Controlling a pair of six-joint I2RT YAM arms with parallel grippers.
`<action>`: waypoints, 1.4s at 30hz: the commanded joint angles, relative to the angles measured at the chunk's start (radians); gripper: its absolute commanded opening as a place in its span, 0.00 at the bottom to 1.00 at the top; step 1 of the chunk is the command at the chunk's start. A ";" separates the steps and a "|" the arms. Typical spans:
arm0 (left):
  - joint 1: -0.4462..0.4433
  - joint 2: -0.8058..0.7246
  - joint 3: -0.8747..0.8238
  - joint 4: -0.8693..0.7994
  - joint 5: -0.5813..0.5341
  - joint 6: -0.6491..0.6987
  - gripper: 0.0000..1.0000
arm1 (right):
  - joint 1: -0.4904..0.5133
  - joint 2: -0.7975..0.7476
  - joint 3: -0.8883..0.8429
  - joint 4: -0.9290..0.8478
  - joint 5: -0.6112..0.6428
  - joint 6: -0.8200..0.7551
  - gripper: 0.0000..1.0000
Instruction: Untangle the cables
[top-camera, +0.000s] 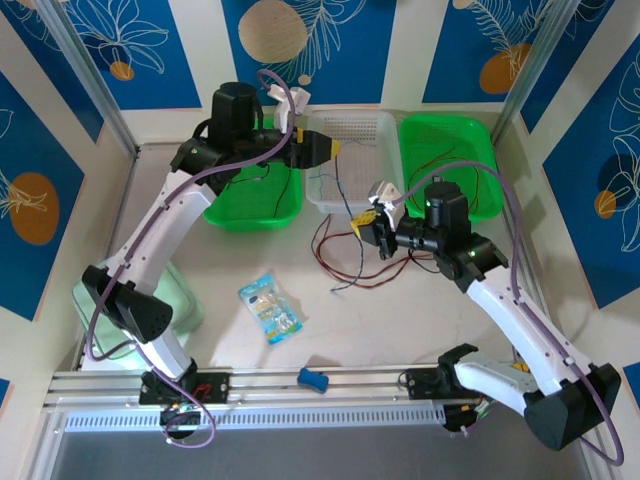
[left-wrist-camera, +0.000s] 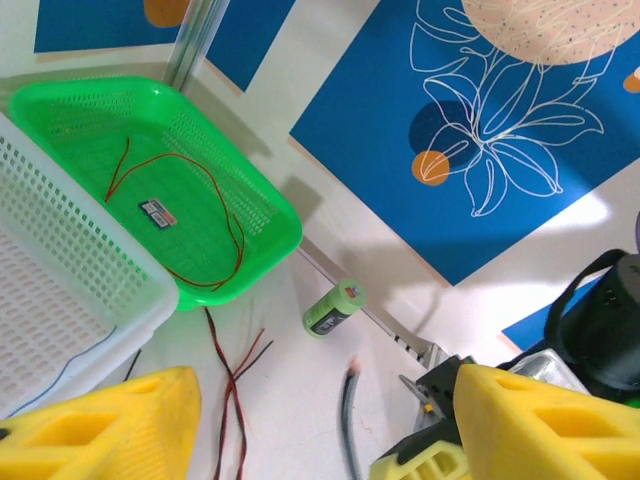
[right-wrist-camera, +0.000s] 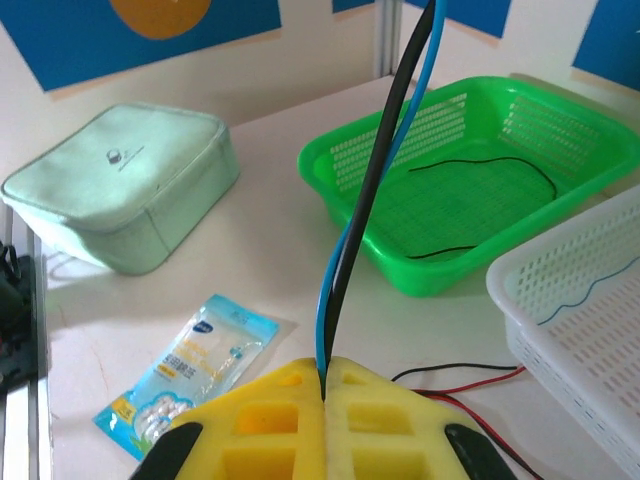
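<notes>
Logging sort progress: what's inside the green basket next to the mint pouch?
One black cable lies in the green basket. From above, the left arm covers its far part.

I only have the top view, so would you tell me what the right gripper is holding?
Observer: The right gripper is shut on two cables, a black cable and a blue cable, rising together from its fingers.
Operator: Thank you. And the left gripper?
Observer: The left gripper is open; a dark cable end shows between its fingers, ungripped.
Operator: Is anything loose near the right green basket?
Observer: A small green cylinder lies on the table beside it.
</notes>
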 joint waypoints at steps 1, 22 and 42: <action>-0.004 0.001 0.033 -0.021 0.043 -0.001 0.62 | 0.006 0.011 0.041 0.007 -0.037 -0.075 0.00; -0.008 0.000 0.043 -0.051 0.011 -0.014 0.11 | 0.007 0.079 0.118 -0.003 -0.057 -0.126 0.00; -0.009 -0.021 0.058 -0.053 -0.056 -0.080 0.00 | 0.064 -0.027 0.102 0.127 0.166 -0.360 0.56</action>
